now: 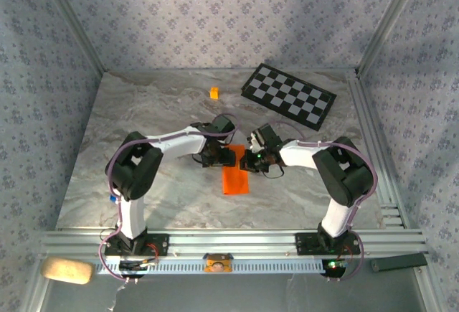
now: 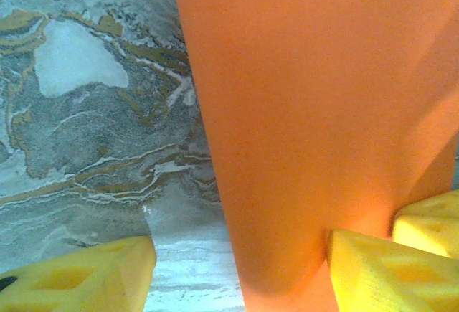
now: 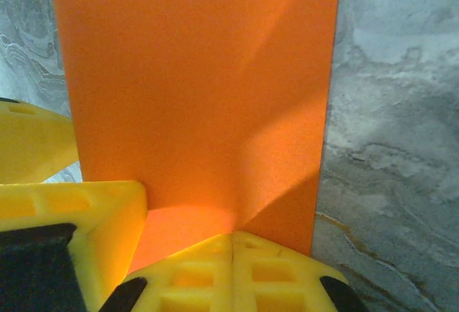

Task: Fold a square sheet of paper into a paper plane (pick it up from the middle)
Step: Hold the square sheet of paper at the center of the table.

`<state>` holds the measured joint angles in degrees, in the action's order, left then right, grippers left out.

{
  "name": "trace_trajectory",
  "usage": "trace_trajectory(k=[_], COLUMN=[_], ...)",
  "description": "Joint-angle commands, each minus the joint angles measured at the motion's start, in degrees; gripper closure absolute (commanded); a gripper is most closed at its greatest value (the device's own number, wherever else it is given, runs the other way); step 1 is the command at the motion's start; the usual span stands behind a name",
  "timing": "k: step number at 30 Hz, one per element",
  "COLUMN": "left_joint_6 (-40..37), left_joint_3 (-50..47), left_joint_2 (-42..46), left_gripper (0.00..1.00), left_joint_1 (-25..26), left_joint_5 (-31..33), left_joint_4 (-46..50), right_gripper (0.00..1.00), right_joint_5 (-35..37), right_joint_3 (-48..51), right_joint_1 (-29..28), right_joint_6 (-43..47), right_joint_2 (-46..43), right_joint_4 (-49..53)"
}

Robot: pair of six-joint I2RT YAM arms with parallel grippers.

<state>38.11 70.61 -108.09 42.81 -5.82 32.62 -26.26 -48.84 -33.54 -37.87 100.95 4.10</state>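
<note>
The square sheet of paper (image 1: 236,178) lies on the marble table as a bright orange folded strip, long side running towards me. It also shows close up in the left wrist view (image 2: 315,111) and the right wrist view (image 3: 193,75). My left gripper (image 1: 217,156) is open over its left edge. One yellow finger (image 2: 380,272) rests on the paper and the other (image 2: 79,280) stands on bare table left of the edge. My right gripper (image 1: 252,160) is shut, its joined tips (image 3: 233,251) pressed down on the paper's middle beside the left gripper's finger (image 3: 72,211).
A black-and-white checkered board (image 1: 289,95) lies at the back right. A tiny orange-yellow cube (image 1: 214,92) sits at the back centre. Patterned walls close three sides. A beige pad (image 1: 67,270) and a black bar (image 1: 398,262) lie below the table's near rail.
</note>
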Motion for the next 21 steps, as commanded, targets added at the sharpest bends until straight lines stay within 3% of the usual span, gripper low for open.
trace_trajectory(k=[1,7,10,13,15,18,21], left_joint_6=[0.8,3.4,5.3,6.6,6.9,7.4,7.4], left_joint_3=[-1.8,-6.6,-9.3,-11.1,-11.4,-12.1,-12.6], left_joint_2=[3.5,12.0,14.1,13.2,11.9,10.1,8.3], left_gripper=[0.32,0.38,0.57,0.75,0.83,0.99,1.0], left_joint_1=[-0.9,-2.9,-3.7,-4.8,-4.8,-4.9,-5.2], left_joint_5=[0.5,-2.3,-8.0,-17.5,-21.0,-21.7,-21.0], left_joint_4=[-5.4,-10.4,-16.2,-23.1,-25.9,-27.0,-26.3], right_gripper=[1.0,1.0,1.0,1.0,1.0,1.0,1.0], right_joint_5=[9.0,10.4,10.3,10.2,10.5,10.4,10.5], right_joint_3=[1.9,1.1,0.9,0.7,0.7,0.8,0.6], right_joint_1=[-0.5,-0.5,-0.5,-0.6,-0.6,-0.6,-0.6], right_joint_6=[1.4,1.3,1.2,1.0,0.5,0.1,0.2], right_joint_2=[4.9,5.3,5.5,5.5,5.4,5.1,5.1], right_joint_4=[10.0,11.6,12.0,12.0,11.8,11.4,11.5])
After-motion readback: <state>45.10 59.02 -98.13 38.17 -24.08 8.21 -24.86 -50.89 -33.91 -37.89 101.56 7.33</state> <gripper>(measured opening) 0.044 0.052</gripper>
